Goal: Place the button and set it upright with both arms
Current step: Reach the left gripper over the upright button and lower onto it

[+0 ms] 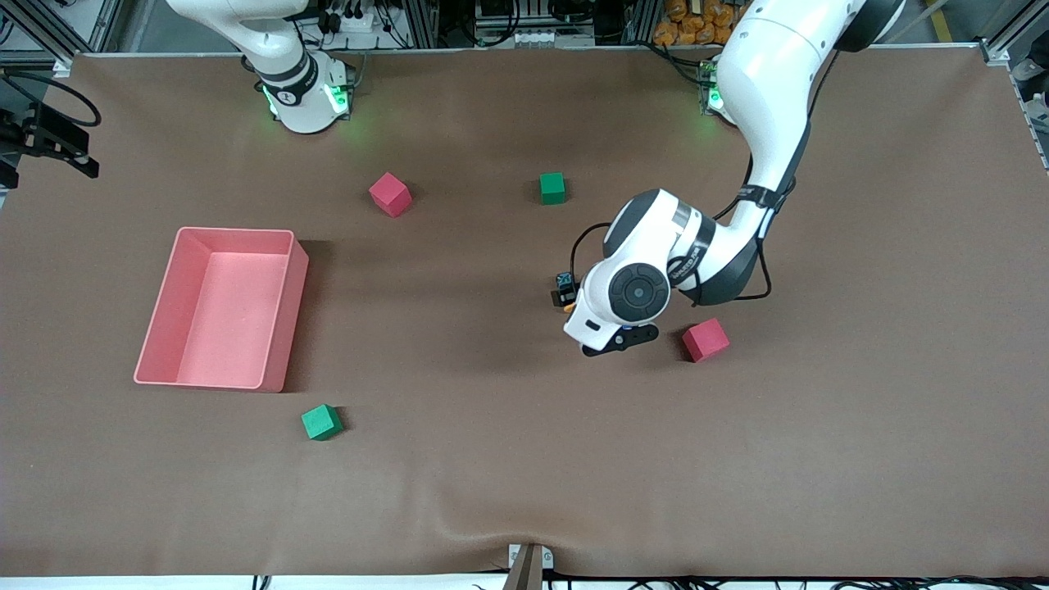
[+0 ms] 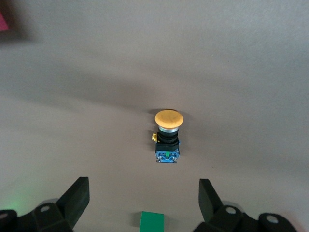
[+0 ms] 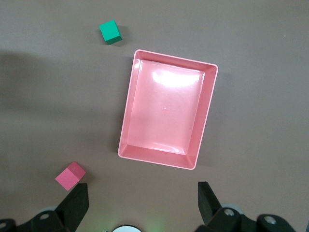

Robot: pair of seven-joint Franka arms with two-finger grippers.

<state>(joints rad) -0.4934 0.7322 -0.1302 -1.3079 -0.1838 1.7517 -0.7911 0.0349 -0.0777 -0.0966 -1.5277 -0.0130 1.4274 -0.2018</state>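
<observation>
The button [image 2: 167, 137] lies on its side on the brown table. Its orange cap points toward the front camera and its bluish base toward the robots' bases. In the front view the button [image 1: 564, 288] peeks out beside the left arm's hand [image 1: 610, 315]. My left gripper [image 2: 143, 195] is open and empty, up in the air, over the table just beside the button's base end. My right gripper [image 3: 142, 203] is open and empty, held high over the table between its base and the pink bin [image 3: 166, 116]. It is partly out of the front view.
The empty pink bin [image 1: 225, 307] stands toward the right arm's end. A red cube [image 1: 390, 194] and a green cube [image 1: 552, 188] lie nearer the bases. Another red cube [image 1: 706, 339] lies close beside the left hand. A second green cube [image 1: 321, 422] lies nearer the front camera.
</observation>
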